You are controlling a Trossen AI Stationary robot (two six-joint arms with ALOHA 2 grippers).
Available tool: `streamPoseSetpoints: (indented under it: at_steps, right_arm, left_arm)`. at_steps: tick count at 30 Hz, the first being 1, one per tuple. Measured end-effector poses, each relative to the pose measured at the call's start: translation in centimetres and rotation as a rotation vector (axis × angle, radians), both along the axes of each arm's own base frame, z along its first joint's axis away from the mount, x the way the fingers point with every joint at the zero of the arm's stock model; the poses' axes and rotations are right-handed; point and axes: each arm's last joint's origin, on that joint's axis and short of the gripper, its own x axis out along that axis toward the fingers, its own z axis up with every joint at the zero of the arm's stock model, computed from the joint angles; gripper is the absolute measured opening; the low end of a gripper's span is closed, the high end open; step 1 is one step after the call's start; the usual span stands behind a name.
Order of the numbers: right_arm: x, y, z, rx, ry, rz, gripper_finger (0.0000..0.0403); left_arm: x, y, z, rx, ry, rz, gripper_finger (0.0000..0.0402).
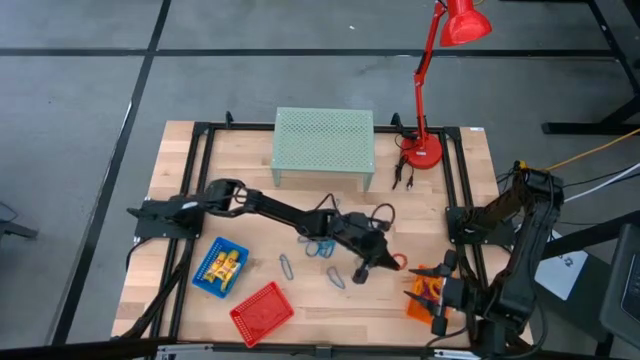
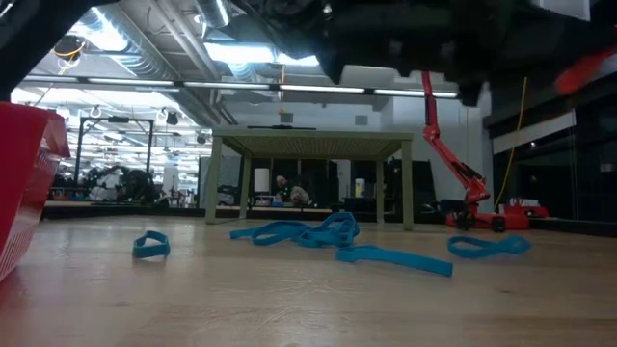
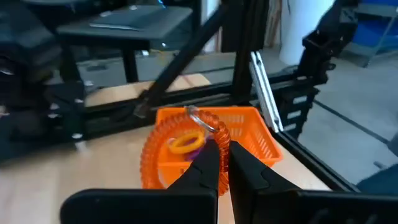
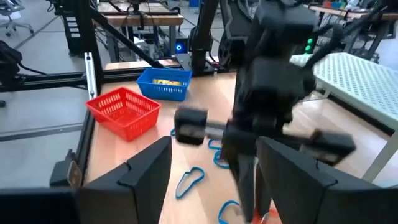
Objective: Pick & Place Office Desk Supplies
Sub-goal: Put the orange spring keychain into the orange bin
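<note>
**Inspector:** State of the left gripper (image 3: 219, 163)?

**Assessor:** Fingers pinched narrow on an orange coiled ring (image 3: 163, 152) with a metal key loop. It hangs above the table just short of the orange basket (image 3: 264, 134).

**Inspector:** Risks from here?

**Assessor:** The pinch looks thin and the coil springy; in my judgement it could slip out on release, or bounce off the rim and land beside the basket. The right gripper (image 4: 211, 171), jaws spread wide and holding nothing, waits close by that basket, so the arms may crowd each other.

**Inspector:** Containers?

**Assessor:** The orange basket holds a yellow ring over something purple. The blue basket (image 1: 203, 275) holds yellow pieces. The red basket (image 1: 262, 312) appears empty. Several blue clip loops (image 1: 321, 247) lie loose on the table (image 1: 300, 205).
</note>
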Motion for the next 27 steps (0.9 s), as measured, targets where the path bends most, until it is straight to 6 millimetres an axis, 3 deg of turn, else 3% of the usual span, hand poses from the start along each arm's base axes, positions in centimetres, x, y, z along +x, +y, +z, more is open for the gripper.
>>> streamPoseSetpoints:
  at_steps: [4,8,18,27]
  right_arm:
    - [0.0,0.1,0.0,0.063,0.007,-0.007,0.0239]
    - [0.1,0.6,-0.6,0.126,0.094,0.009,0.0239]
    - [0.6,1.8,-0.3,0.092,0.065,0.065,0.0239]
    - [2.5,1.8,0.0,0.040,0.075,0.070,0.0239]
  left_arm:
    - [1.2,-0.9,-0.9,0.049,0.047,-0.028,0.0007]
    - [1.2,-1.2,-0.5,0.083,0.064,-0.115,0.0007]
    - [-0.3,-1.9,2.8,-0.098,-0.056,-0.739,0.0007]
    - [0.0,-0.6,4.2,-0.105,-0.192,-0.752,0.0008]
